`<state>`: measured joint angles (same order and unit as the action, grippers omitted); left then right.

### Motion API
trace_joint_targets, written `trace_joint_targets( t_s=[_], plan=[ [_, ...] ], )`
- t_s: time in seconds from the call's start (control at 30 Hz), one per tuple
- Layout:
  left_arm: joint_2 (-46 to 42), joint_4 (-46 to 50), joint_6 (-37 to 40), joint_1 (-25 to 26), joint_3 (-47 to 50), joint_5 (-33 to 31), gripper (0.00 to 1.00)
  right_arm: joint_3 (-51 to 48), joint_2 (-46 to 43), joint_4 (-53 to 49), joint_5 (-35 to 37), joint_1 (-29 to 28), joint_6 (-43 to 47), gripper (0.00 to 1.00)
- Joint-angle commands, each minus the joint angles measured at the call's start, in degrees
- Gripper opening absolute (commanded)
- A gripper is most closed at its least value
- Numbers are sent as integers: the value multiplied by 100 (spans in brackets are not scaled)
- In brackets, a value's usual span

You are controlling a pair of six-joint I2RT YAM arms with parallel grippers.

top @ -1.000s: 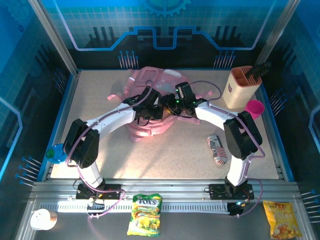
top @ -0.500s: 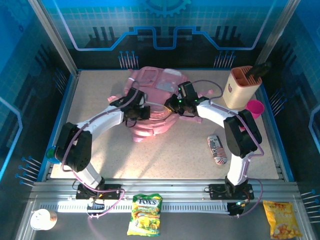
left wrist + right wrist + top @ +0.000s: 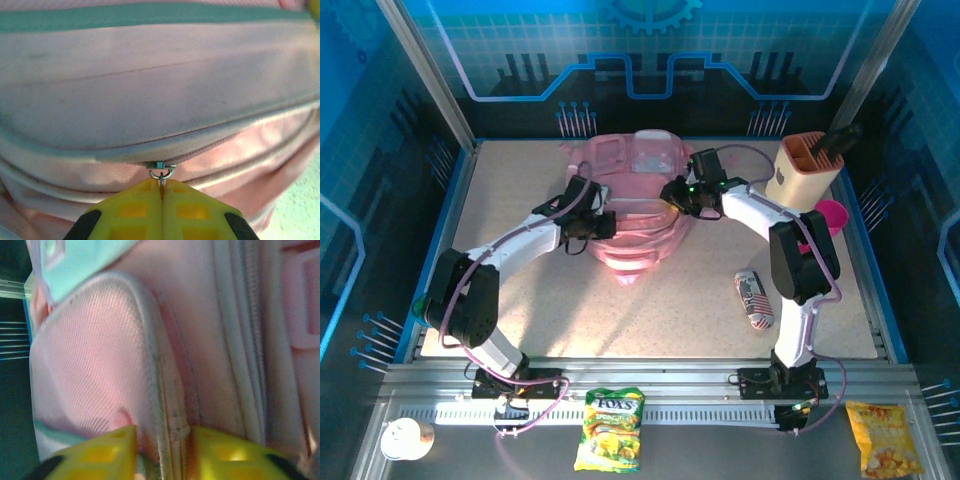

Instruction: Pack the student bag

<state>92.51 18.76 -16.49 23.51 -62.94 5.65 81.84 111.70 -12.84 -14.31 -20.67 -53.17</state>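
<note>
Jaws on your left arm are pressed together on the metal zipper pull [image 3: 161, 174], its ring pinched at the tips of the yellow pads [image 3: 131, 209]. The right jaws stand partly apart, with the pale piped seam [image 3: 156, 365] running between them, clear of the left pad. I judge that not to be a hold on the fabric.

Location: the student bag [image 3: 640, 235] lies on the counter [image 3: 520, 320], toward 12 o'clock from the arm bases, zipped face up. From above, the left jaws meet it at its 9 o'clock side and the right jaws at about 2 o'clock. A small can [image 3: 753, 300] lies well apart from the bag, at its 4 o'clock.

Handling assessment: the bag is soft cloth and looks slack. Expect it to fold, sag and slide on the counter rather than keep its shape. It is probably light, so a pull on the zip is likely to drag the whole bag unless the other side is anchored.

Recommended holds:
- **Zipper pull:** it is small, hard metal and may slip out of the pads. Take it square at the ring.
- **Piped seam:** this is the firmest line on the cloth, so grip the body there or at a strap, not on the loose mesh panel beside it.
</note>
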Motion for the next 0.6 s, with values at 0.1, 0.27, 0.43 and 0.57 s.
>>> trace_joint_targets(
  t_s=[0.1,0.27,0.43,0.57],
  plan=[
    [65,333,137,679,-593,159,0,-712,-942,-13,488,99,-609,52],
    [369,573,314,894,-1047,262,0,-1632,-1660,339,550,-100,-1412,55],
    [505,668,362,947,-1196,240,0,-1656,-1621,469,404,-344,-1699,55],
    [445,679,400,953,-1168,174,0,-1334,-1210,462,213,-420,-1728,53]
  ],
)
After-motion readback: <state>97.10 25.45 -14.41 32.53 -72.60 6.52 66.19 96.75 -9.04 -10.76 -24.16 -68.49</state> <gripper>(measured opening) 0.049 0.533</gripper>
